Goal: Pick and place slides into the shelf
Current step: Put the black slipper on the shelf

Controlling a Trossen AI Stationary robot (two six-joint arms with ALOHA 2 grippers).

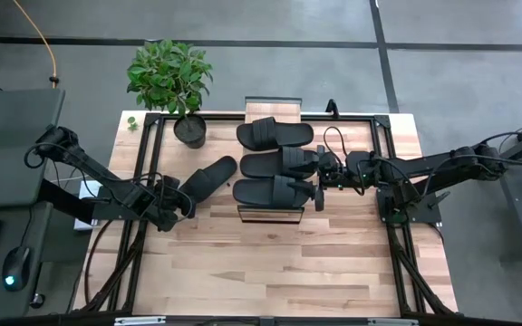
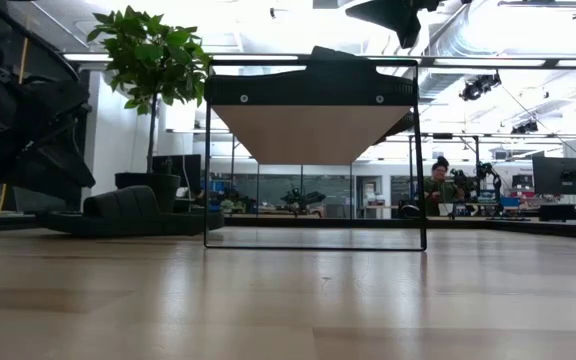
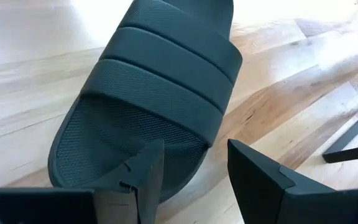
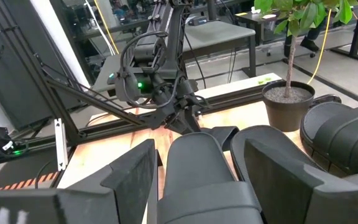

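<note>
Three slides [image 1: 275, 161] sit on the shelf [image 1: 273, 215]; the last slide [image 1: 208, 177] lies on the counter [image 1: 270, 272], left hand [image 1: 181, 205] spread at its toe. Right hand [image 1: 323, 172], spread, straddles the front one.

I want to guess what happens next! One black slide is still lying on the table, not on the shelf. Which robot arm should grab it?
Probably the left. The left gripper is open right at the toe of the loose slide on the table. The right gripper is busy at the shelf, open around another slide.
</note>
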